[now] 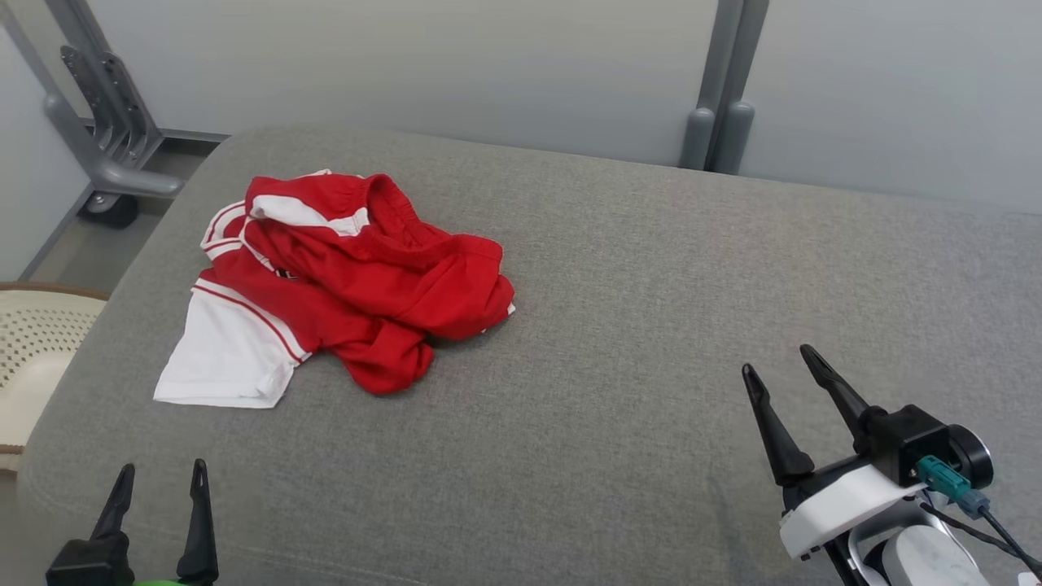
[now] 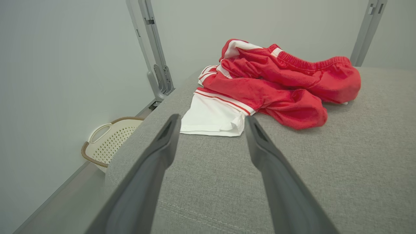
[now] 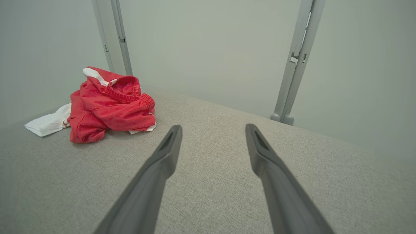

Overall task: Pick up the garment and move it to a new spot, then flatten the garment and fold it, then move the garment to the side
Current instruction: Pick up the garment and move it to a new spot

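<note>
The garment (image 1: pixel 342 277) is a crumpled red and white piece with an elastic waistband, lying bunched on the grey cushioned surface (image 1: pixel 619 325) toward its left rear. In the left wrist view the garment (image 2: pixel 273 87) lies just beyond my fingertips, its white panel nearest them. It sits far to the left in the right wrist view, garment (image 3: pixel 107 107). My left gripper (image 1: pixel 161 472) is open at the lower left, short of the white panel and holding nothing. Over the front right of the surface my right gripper (image 1: pixel 777 362) stands open and empty.
A cream perforated basket (image 1: pixel 32 350) stands on the floor off the surface's left edge, also visible as the basket (image 2: pixel 110 143). Grey metal frame posts (image 1: pixel 720 89) rise behind the surface against a pale wall. Bare grey fabric stretches across the middle and right.
</note>
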Motion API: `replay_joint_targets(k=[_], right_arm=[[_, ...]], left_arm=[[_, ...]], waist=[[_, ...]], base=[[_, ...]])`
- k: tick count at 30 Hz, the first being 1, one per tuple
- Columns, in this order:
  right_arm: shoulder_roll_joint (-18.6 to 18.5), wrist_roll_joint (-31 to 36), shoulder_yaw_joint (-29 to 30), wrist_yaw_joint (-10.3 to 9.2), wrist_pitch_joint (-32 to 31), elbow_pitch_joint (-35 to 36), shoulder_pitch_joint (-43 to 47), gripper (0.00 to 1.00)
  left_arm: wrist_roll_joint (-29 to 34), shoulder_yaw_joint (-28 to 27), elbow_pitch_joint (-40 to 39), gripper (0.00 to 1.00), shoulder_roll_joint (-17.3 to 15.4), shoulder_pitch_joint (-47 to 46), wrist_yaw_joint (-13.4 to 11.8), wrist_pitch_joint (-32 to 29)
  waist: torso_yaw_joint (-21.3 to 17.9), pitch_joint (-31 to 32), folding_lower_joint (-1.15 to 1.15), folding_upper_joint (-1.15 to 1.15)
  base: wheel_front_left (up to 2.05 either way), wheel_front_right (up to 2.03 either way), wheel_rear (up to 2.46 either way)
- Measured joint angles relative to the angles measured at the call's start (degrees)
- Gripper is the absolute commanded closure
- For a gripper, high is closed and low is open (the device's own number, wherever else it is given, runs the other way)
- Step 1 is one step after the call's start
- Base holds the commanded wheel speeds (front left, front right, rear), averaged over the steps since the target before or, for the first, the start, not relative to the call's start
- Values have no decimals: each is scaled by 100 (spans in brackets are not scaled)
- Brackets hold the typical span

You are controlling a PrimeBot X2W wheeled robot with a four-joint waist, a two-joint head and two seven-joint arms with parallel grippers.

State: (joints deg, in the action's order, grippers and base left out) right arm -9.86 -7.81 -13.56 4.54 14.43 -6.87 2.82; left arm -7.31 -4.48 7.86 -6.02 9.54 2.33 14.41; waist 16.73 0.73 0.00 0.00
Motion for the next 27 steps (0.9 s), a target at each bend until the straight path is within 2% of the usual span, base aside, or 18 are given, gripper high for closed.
replay_joint_targets(k=[7,13,17,21,27], right_arm=[[73,83,-42,25,0,-3,1,0],[64,135,-43,48,0,41,-8,0],[55,180,-79,85,0,127,-136,0],[45,213,-127,100,1,249,-398,0],[100,234,-208,145,10,364,-773,0]], left_arm=[[-112,-179,-7,0,-1,1,20,0],[-376,-190,115,0,-7,-88,233,0],[-755,-224,286,0,-56,-598,330,-125],[-1463,-339,459,0,-76,-1350,380,-898],[-2372,-497,703,0,-233,-2192,422,-2424]], waist=[[153,25,0,0],[81,-149,0,0],[14,-345,0,0],[-79,-596,0,0],[-284,-1010,0,0]], base=[[0,0,0],[0,0,0],[0,0,0],[0,0,0],[0,0,0]])
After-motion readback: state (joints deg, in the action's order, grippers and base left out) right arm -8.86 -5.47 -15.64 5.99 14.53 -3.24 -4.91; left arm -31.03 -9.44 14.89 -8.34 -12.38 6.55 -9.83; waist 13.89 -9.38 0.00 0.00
